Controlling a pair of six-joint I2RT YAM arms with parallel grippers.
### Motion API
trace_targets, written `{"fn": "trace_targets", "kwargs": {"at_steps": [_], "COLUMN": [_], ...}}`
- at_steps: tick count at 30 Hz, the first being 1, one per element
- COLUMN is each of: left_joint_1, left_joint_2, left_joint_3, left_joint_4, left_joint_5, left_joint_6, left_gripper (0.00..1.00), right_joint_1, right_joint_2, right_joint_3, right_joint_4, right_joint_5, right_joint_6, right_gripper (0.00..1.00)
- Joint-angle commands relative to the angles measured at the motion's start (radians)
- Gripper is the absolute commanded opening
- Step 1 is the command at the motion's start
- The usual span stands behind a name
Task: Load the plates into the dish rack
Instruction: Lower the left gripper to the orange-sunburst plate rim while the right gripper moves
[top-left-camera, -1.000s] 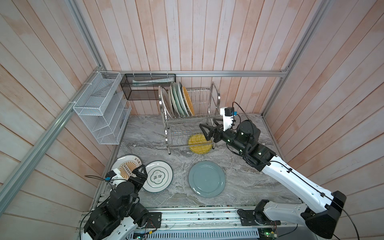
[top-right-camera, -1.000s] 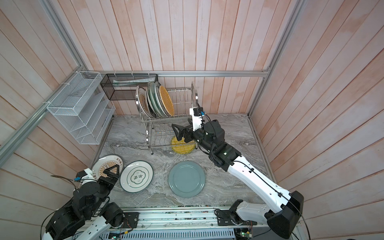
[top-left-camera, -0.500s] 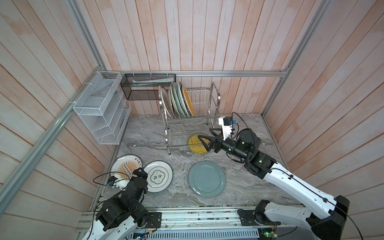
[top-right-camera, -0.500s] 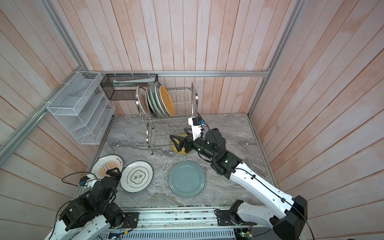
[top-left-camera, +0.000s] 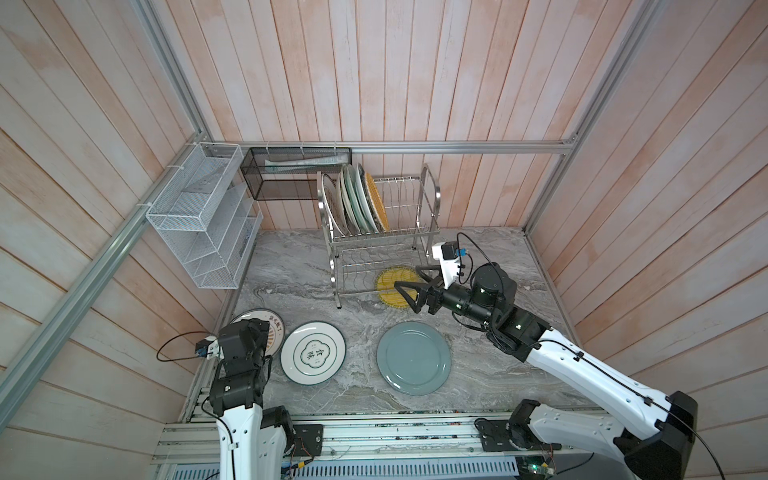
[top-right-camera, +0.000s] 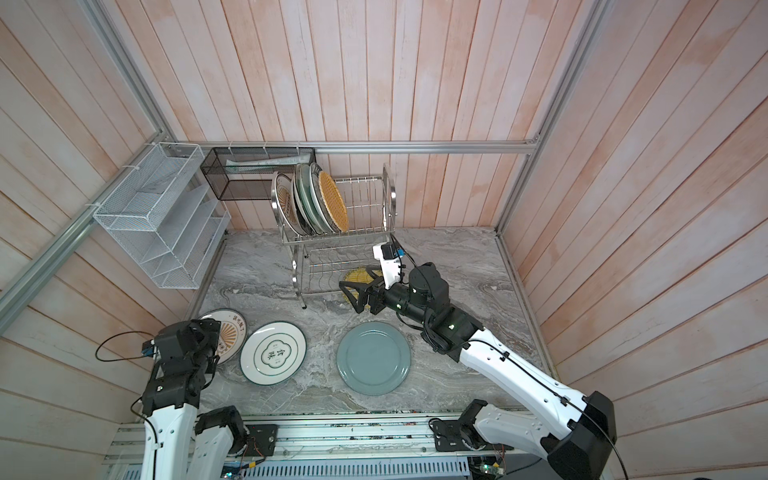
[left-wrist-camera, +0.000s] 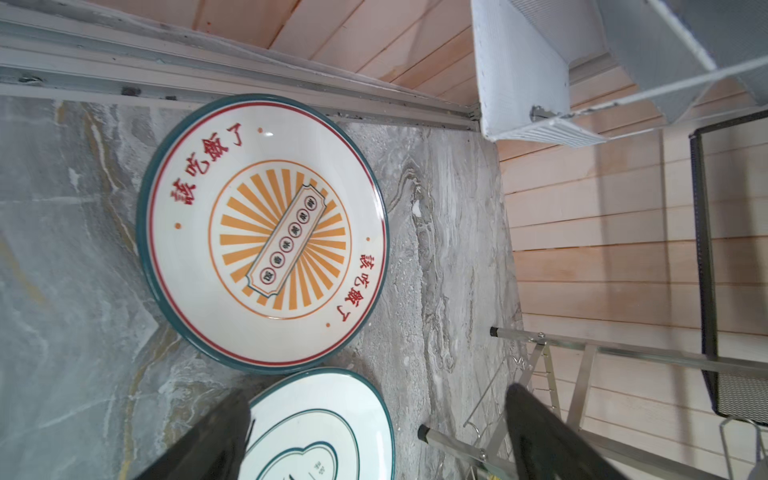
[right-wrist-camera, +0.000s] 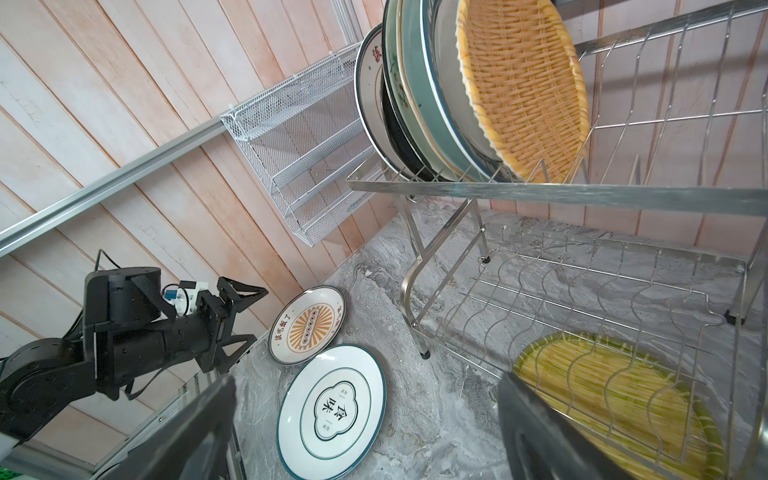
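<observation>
While right jaws gape, yellow plate (top-left-camera: 386, 286) lies below.

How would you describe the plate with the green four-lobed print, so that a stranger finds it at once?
Start at the steel dish rack at the back of the marble table; nearer the front edge, three plates lie in a row. It is the middle plate, between the orange sunburst plate and the plain grey-blue plate. Only it bears a green four-lobed frame around two characters.

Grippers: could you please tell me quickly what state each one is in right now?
Left gripper: open, holding nothing.
Right gripper: open, holding nothing.
</observation>
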Motion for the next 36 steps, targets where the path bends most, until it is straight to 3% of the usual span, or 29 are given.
{"fn": "trace_targets", "kwargs": {"at_steps": [1,7,15,24,36], "left_joint_1": [0.084,0.119,0.124,0.148,0.234], "left_joint_2": [-0.06,-0.154,-0.119,-0.106,0.124], "left_joint_3": [-0.057,-0.142,-0.256,-0.376,-0.451], "left_joint_4": [-0.048,-0.114,-0.01,0.125,0.395], "left_joint_5": [0.132,0.074,0.068,0.051,0.115], "left_joint_6": [0.043,-0.035,-0.106,-0.157,-0.136], "left_gripper": [0.92,0.9,0.89,0.87,0.79], "right_joint_1": [0.012,0.077,0.204,0.248,0.249], "right_joint_2": [-0.003,0.015,0.079,0.131,0.135], "right_joint_3": [-0.018,-0.028,-0.06,-0.069,-0.061], "right_joint_4": [-0.003,-0.032,-0.039,-0.033,-0.059], "right_joint_5": [-0.056,-0.065,-0.014,0.006,0.028], "right_joint_6": [0.017,-0.01,-0.029,0.007,0.006], "right_gripper": [0.98,0.98,0.98,0.98,0.98]}}
